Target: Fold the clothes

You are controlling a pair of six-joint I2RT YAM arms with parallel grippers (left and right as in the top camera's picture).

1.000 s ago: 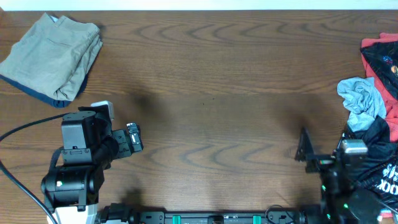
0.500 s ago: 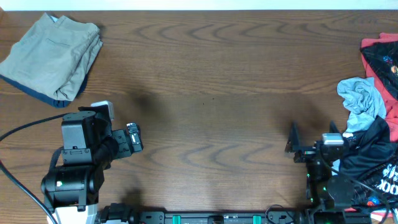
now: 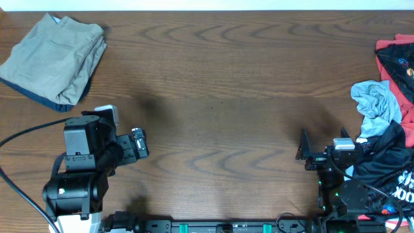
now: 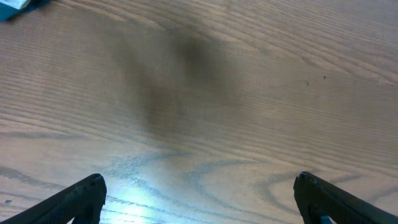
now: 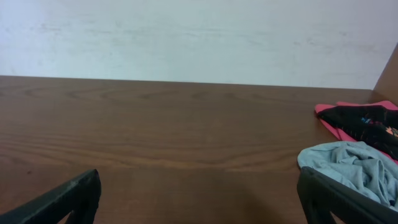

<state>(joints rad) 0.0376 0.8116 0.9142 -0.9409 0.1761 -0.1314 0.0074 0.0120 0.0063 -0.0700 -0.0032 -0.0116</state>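
The khaki trousers (image 3: 55, 57) lie folded at the far left corner on top of a navy garment (image 3: 44, 97). An unfolded pile lies at the right edge: a light blue garment (image 3: 378, 103), a red-and-black printed one (image 3: 398, 61) and a black one (image 3: 388, 162). My left gripper (image 3: 139, 144) is open and empty over bare wood (image 4: 199, 199). My right gripper (image 3: 304, 153) is open and empty just left of the pile (image 5: 199, 199). The right wrist view shows the light blue garment (image 5: 354, 165) and the red-and-black one (image 5: 367, 121).
The wooden table (image 3: 220, 84) stretches bare between the folded stack and the pile. A pale wall (image 5: 186, 37) rises behind the far edge. A blue fabric corner (image 4: 15, 7) shows at the top left of the left wrist view.
My right arm has drawn back to the left, away from the pile, and has since settled. The left arm and the garments have not moved.
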